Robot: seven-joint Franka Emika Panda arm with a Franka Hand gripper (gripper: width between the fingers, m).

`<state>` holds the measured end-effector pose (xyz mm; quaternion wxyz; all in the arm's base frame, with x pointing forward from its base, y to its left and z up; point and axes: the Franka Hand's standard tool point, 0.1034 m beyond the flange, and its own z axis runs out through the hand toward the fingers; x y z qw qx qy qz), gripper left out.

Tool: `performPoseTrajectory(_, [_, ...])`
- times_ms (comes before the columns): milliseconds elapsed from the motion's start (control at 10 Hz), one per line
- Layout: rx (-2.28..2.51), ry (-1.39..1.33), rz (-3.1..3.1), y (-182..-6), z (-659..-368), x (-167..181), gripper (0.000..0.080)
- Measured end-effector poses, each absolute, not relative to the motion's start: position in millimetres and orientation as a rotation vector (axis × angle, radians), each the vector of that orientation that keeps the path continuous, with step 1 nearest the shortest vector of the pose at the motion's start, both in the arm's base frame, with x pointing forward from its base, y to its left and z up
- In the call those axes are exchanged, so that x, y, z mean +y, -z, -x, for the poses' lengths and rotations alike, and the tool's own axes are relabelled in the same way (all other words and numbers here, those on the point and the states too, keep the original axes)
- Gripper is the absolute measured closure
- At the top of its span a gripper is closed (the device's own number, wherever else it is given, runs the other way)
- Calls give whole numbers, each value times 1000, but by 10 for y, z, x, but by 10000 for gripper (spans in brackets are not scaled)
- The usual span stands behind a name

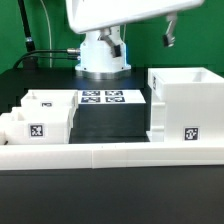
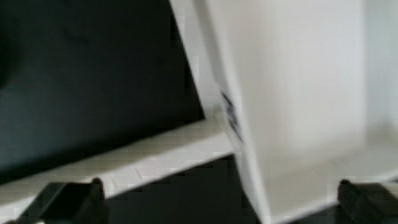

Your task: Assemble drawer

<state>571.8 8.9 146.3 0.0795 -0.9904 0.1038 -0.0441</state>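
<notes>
Wrist view: fingers (image 2: 71, 200) spread wide apart w/ a white panel (image 2: 285, 100) – prob. the housing (image 1: 185, 100) wall – between them; two trays (image 1: 35, 118) sit on bench (image 1: 110, 125) at the exterior view's left.

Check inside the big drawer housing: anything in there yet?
The housing is open on top, and only bare white inner walls show. Its front wall hides the floor. The nearer tray and farther tray sit outside, at the exterior view's left.
</notes>
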Motion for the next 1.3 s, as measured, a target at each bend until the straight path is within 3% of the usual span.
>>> performPoseTrajectory(500, [327,91,3043,-1133,-5592,-521,151])
performPoseTrajectory(1000, [339,90,3040,-1137,-5598,-479,151])
performPoseTrajectory(1300, [297,98,3087,-838,-5458,-764,151])
